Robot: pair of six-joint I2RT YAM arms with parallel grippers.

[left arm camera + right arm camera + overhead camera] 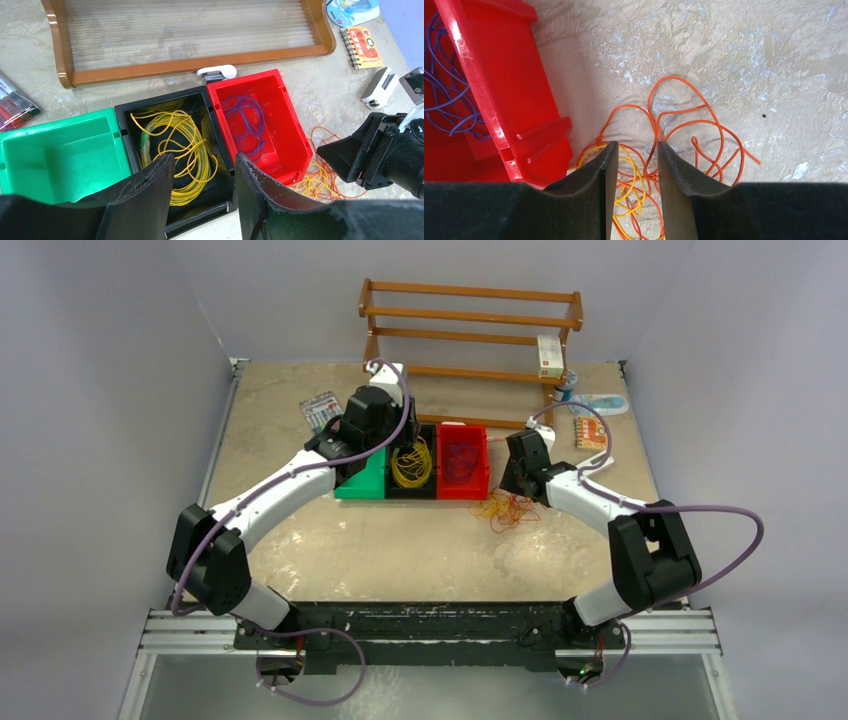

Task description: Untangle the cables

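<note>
1. Top external view: we judge the sorting to be partly done. The yellow loops (412, 462) lie in the black bin (160, 98), and the purple loops (247, 125) lie in the red bin (280, 95). The green bin (60, 155) shows no cable.
2. A mixed tangle (508, 508) of orange and yellow strands lies on the table (400, 550), just beside the red bin's near right corner.
3. The left gripper (202, 165) hangs over the black bin, its jaws parted and holding nothing.
4. The right gripper (636, 150) is poised over the tangle, its jaws moderately apart and empty. A yellow strand (626, 162) and orange ones run between them, but we cannot tell whether the fingers touch any.
5. In our view the step in hand is picking one strand from the tangle. The next move calls for lowering the right gripper, closing on a single colour, and lifting slowly so the knot loosens instead of dragging the whole bunch.
</note>
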